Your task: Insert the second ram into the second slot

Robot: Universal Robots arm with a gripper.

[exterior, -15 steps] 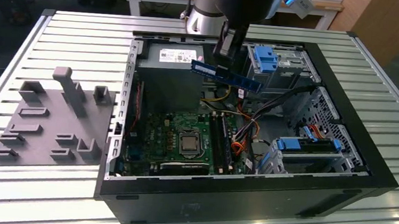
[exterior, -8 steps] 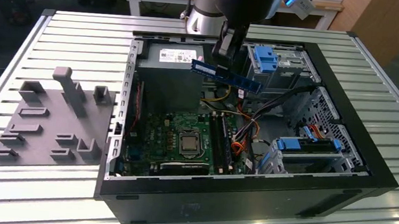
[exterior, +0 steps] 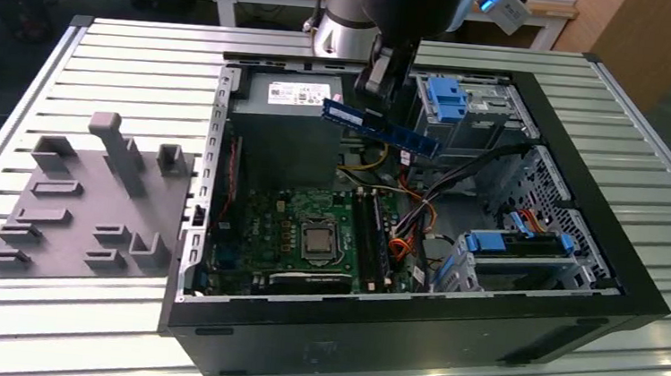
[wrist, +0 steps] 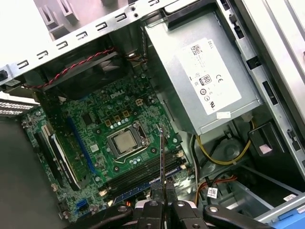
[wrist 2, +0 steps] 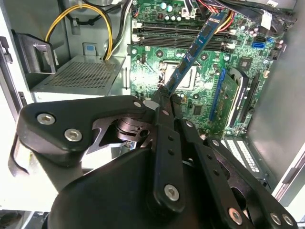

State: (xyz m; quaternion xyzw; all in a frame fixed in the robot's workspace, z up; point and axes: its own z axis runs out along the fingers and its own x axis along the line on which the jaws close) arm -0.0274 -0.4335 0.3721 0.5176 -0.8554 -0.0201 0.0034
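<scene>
Exterior view: clenched in the gripper (exterior: 367,96), the second ram (exterior: 386,130); hangs tilted above the case (exterior: 421,322), at twelve o'clock from the memory slots (exterior: 368,235). Not yet inserted.

Second wrist view: gripped near its middle, well apart from the motherboard (wrist 2: 143,71).

First wrist view: edge-on over the slots; printed white label (wrist: 208,78) on the power supply (wrist: 167,57), left unread.

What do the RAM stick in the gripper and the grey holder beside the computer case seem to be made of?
RAM stick: apparently circuit board, dark-blue, matte, with a pale label. Grey holder: probably plastic, matte; uniformly grey, blocky shapes.
</scene>
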